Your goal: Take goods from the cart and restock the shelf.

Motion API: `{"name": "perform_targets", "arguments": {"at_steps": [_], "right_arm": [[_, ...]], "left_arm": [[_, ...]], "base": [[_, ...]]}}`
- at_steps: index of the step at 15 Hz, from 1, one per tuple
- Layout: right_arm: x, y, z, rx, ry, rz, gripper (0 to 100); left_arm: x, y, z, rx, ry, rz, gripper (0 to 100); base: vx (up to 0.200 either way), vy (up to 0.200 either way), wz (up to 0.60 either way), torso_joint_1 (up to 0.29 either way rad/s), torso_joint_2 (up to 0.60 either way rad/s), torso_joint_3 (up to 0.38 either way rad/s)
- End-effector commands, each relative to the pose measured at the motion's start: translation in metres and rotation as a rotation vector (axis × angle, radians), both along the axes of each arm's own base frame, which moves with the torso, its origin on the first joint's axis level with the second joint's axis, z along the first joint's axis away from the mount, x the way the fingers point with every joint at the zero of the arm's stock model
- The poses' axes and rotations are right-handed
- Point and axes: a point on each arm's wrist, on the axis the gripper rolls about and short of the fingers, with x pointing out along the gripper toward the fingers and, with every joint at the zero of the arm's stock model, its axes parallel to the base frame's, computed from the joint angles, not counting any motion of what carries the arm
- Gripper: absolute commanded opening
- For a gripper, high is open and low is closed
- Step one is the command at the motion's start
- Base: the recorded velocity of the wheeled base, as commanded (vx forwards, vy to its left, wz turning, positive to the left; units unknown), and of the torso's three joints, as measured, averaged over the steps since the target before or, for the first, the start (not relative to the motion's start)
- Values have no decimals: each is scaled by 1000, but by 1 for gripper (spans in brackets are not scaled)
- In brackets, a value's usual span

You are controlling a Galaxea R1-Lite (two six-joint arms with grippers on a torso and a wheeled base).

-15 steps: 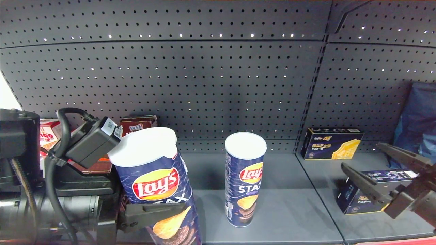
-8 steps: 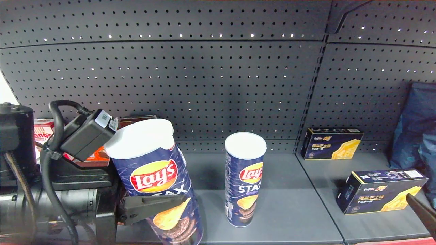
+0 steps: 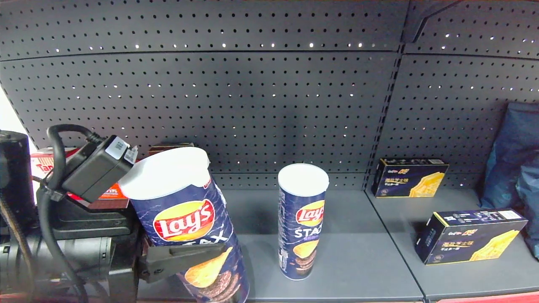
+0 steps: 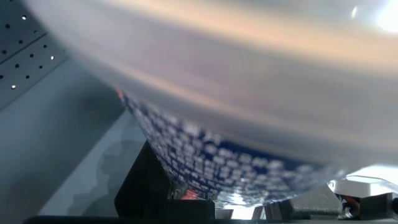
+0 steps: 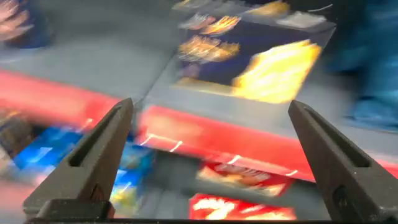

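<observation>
My left gripper (image 3: 189, 257) is shut on a dark blue chips can (image 3: 185, 214) with a white lid. It holds the can tilted to the left over the shelf's front left. The same can (image 4: 236, 112) looms close in the left wrist view. A second identical can (image 3: 302, 223) stands upright on the grey shelf (image 3: 349, 261) at the centre. My right gripper (image 5: 210, 106) is open with nothing between its fingers, below and in front of the shelf's red front edge (image 5: 211, 137).
Two dark snack boxes (image 3: 410, 176) (image 3: 469, 235) lie on the shelf's right section, beside a blue bag (image 3: 516, 155). Red boxes (image 3: 46, 166) sit behind my left arm. A pegboard wall (image 3: 269, 109) backs the shelf. Colourful packets (image 5: 242, 208) lie below the shelf edge.
The right gripper has drawn back from the front box and left the head view at lower right. The left gripper has shifted slightly left with the can.
</observation>
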Motion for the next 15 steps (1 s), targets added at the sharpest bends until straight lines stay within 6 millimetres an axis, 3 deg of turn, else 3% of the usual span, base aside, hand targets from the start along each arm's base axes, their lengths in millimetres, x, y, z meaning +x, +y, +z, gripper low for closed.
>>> {"name": "perform_targets", "arguments": {"at_steps": [1,4,15], "right_arm": [[-3,0,-2,28,-23,5,100],[-3,-3,-2,87,-10,-100,100],[-3,-3,-8,150,63,-102,100]], "left_arm": [[-1,0,1,-2,-3,-3,0],[-1,0,0,-1,-5,-2,0],[17,-7,-9,3,16,3,0]], "base": [[0,0,0,0,0,0],[0,0,0,0,0,0],[0,0,0,0,0,0]]}}
